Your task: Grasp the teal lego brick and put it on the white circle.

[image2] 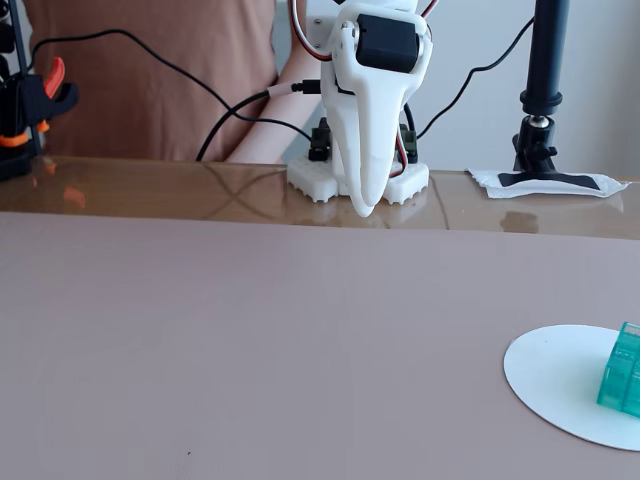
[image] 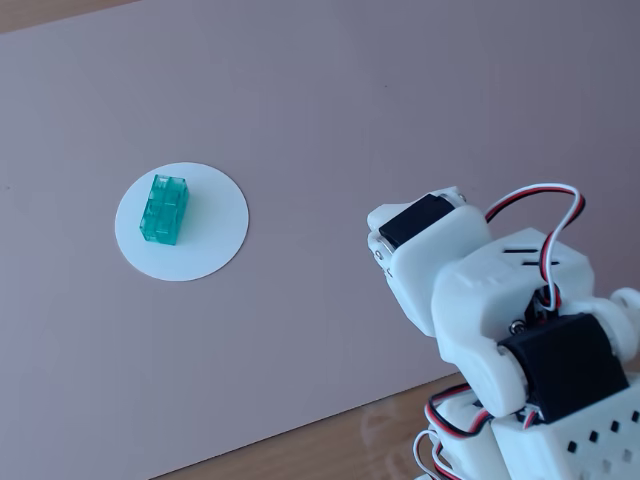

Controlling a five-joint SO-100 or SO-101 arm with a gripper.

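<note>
The teal lego brick (image: 164, 210) lies on the white circle (image: 215, 235), left of its centre, on the pinkish-mauve sheet. In the other fixed view the brick (image2: 624, 370) sits at the right frame edge on the circle (image2: 555, 375), partly cut off. My white gripper (image2: 365, 205) hangs tip down near the arm's base, well away from the brick. Its jaws lie together and hold nothing. In the first fixed view only the gripper's top and its black motor (image: 420, 220) show, right of the circle; the fingertips are hidden.
The mauve sheet (image: 350, 120) covers most of the table, with bare wood (image: 350, 440) at its near edge. Behind the arm's base (image2: 315, 180) are a black camera stand (image2: 545, 90), an orange clamp (image2: 35, 100), cables and a person in brown.
</note>
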